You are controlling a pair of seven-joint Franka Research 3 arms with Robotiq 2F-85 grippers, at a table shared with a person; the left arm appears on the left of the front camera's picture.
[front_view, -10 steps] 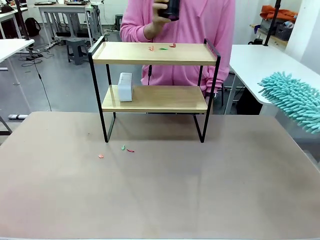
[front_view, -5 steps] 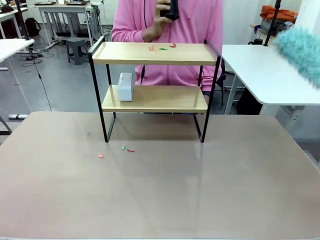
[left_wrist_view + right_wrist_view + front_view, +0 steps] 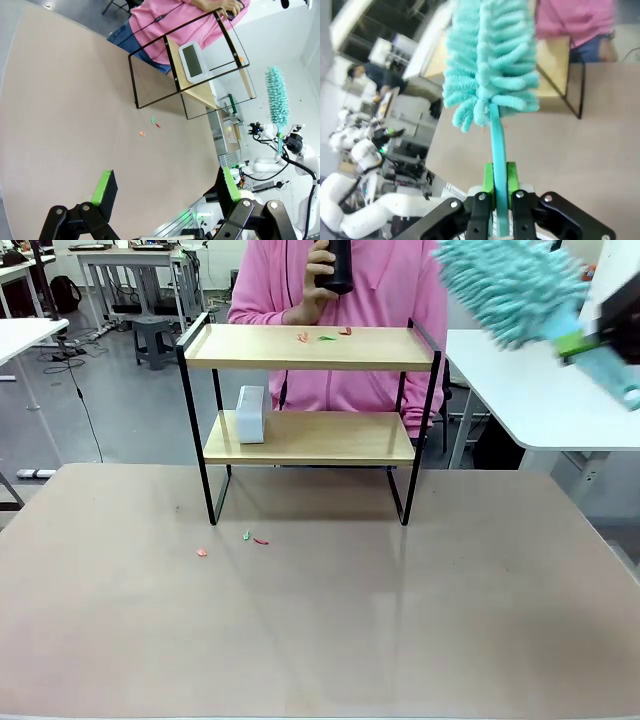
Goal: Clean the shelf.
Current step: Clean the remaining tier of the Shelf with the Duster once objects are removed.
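Two grippers: right gripper (image 3: 499, 180), high and right of the shelf (image 3: 310, 347), clamps a teal duster (image 3: 510, 285) by its handle; left gripper (image 3: 166, 184) hangs wide open, empty.

Bright, even light on my feed, only a faint shadow under the shelf (image 3: 310, 353). The duster (image 3: 505, 285) at far right smears with motion blur — my wrist views bend at their edges

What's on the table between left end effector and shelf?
Left wrist view: three small coloured scraps lie between the left end effector and the shelf; otherwise bare table.
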